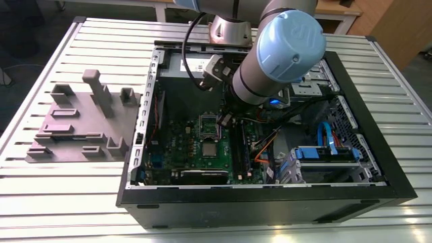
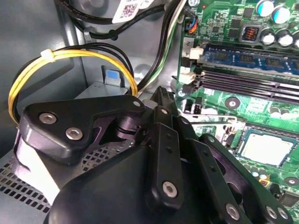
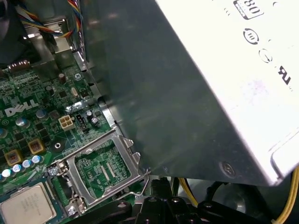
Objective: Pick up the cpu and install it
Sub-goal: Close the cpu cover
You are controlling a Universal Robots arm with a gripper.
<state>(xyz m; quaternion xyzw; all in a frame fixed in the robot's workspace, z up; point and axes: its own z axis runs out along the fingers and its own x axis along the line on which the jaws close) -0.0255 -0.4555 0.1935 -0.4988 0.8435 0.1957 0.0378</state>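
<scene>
Computer case: open, lying on the slatted table.
Grey fixture block: at nine o'clock of the case.
Yellow cables: tied, looping inside the case.

Even, bright overhead light fills the exterior view, putting broad sheen on the ribbed metal table and a soft highlight on the arm's blue joint cap, while the inside of the open computer case sits in dim shadow. In the first wrist view the grey power supply box is close and out of focus, its white label washed out by glare, though the motherboard stays fairly crisp. In the second wrist view the black gripper linkage is dark and soft, with small glints on its screws.
</scene>
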